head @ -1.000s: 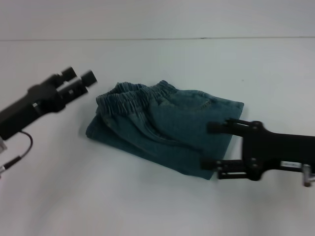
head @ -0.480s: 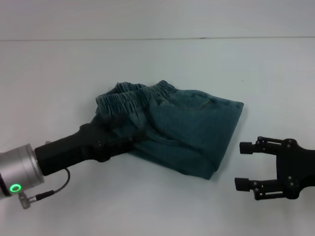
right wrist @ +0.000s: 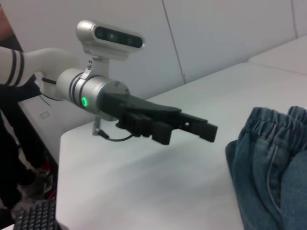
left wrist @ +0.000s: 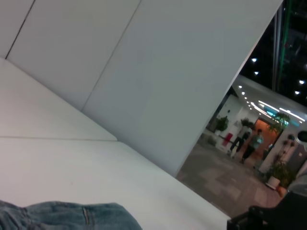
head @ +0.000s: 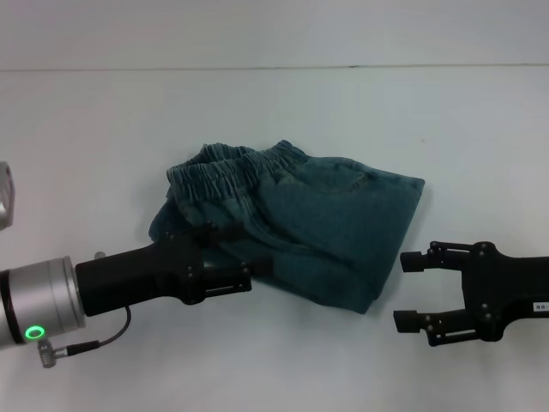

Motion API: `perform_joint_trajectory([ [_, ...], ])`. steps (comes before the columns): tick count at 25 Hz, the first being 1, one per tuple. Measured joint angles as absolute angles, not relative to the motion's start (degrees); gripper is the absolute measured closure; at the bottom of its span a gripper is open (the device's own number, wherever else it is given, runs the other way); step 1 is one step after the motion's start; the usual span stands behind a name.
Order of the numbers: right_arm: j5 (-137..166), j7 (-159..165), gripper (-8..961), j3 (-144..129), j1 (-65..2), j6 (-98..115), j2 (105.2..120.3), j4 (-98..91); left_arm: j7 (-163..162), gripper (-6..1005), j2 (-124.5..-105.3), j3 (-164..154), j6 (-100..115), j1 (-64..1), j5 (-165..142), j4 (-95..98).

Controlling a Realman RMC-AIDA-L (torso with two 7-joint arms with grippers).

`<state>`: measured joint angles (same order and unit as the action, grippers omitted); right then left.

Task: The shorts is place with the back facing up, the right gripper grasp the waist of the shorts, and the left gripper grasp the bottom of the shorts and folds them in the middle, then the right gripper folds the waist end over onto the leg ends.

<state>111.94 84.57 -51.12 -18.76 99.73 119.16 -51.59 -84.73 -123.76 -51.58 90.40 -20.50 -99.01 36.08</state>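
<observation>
On the white worktop, near its middle, the shorts lie folded into a compact bundle, with the waist uppermost along the far-left edge and the leg ends tucked beneath, out of sight. Both folds named in the task appear done, judging from how the denim lies.

Compared with half a second ago, the left gripper has moved slightly toward the near-right, so that more of the bundle's left corner shows; its tip overlaps the near-left edge of the cloth in the head view, while the right wrist view shows it just beside the bundle and above the worktop. Its jaws are spread wide open. The left wrist view shows only a strip of denim at the frame edge, plus the wall and a lit hall beyond.

The right gripper has shifted a little toward the shorts, and now sits just beside the near-right corner of the bundle without touching it. Its jaws are spread wide and hold nothing.

The bundle itself has kept its shape and place across the interval. These small moves suggest the arms are closing in on the bundle, not clearing away.
</observation>
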Motion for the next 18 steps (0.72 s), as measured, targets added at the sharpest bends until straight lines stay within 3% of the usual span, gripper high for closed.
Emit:
perform_joint_trajectory([
  [18, 111.6, 86.7, 25, -50.0, -19.3, 99.2, 119.57, -51.4, -85.2, 108, -123.66, -51.6, 91.6, -21.7, -100.2, 36.8],
])
